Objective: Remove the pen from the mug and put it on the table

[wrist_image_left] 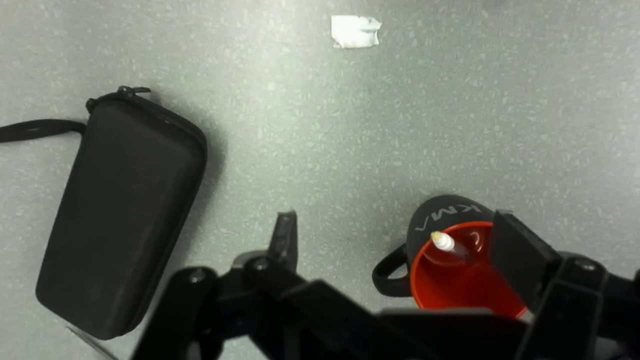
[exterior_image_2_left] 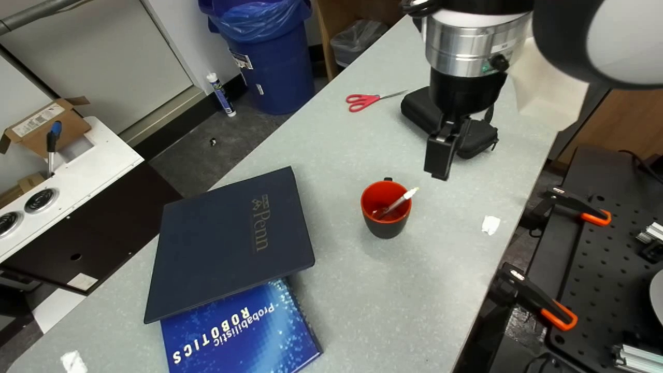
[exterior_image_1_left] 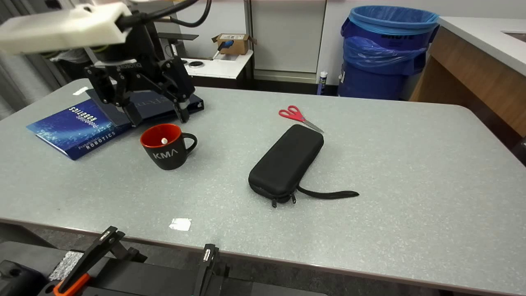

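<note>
The mug (exterior_image_1_left: pixel 167 159), black outside and red inside, stands upright on the light grey speckled table (exterior_image_1_left: pixel 394 213). The pen leans inside it; its white tip (exterior_image_1_left: pixel 164 141) shows at the opening. In an exterior view the slim pen (exterior_image_2_left: pixel 401 200) slants over the rim of the mug (exterior_image_2_left: pixel 386 228). My gripper (exterior_image_1_left: pixel 158 117) is open and empty above the mug, apart from it. In the wrist view the gripper (wrist_image_left: pixel 395 220) spans the pen (wrist_image_left: pixel 444 242) and the handle, with one finger hiding part of the mug (wrist_image_left: pixel 425 215). The pen's lower end is unclear there.
A black zip case (exterior_image_1_left: pixel 287 160) with a strap and red-handled scissors (exterior_image_1_left: pixel 294 114) lie on the table. A dark folder (exterior_image_2_left: pixel 228 243) rests on a blue book (exterior_image_2_left: pixel 243 331) beside the mug. A white scrap (exterior_image_1_left: pixel 180 224) lies near the table edge, with clamps (exterior_image_2_left: pixel 538 300) beyond.
</note>
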